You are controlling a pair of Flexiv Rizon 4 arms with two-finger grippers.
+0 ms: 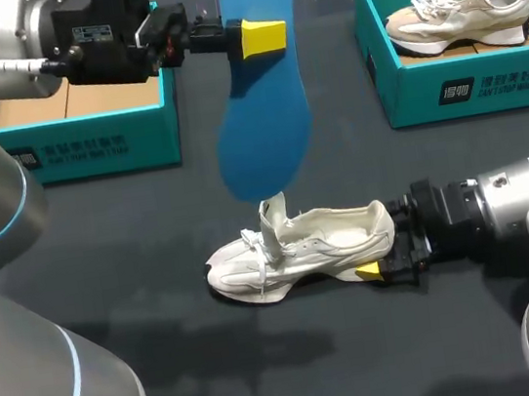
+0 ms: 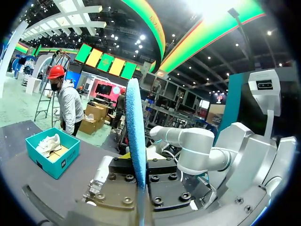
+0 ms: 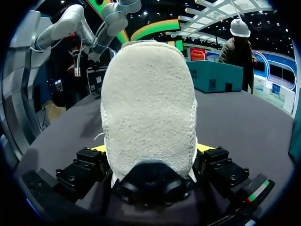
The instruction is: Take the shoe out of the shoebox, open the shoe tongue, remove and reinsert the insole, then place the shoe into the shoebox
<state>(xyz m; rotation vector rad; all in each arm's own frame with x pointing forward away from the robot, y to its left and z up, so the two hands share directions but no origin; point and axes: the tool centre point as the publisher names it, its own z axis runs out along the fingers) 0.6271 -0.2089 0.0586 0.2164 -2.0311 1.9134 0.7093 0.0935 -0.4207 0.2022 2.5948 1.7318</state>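
Note:
My left gripper is high over the table's back, shut on a blue insole that hangs toe end down above the shoe. In the left wrist view the insole stands edge-on between the fingers of that gripper. A cream shoe lies on the dark table, toe to the left, its tongue pulled up. My right gripper is at the heel. In the right wrist view the heel fills the space between the fingers of my right gripper, a yellow tip against each side.
A teal shoebox stands at the back left, under my left arm. A second teal box at the back right holds another cream shoe; it also shows in the left wrist view.

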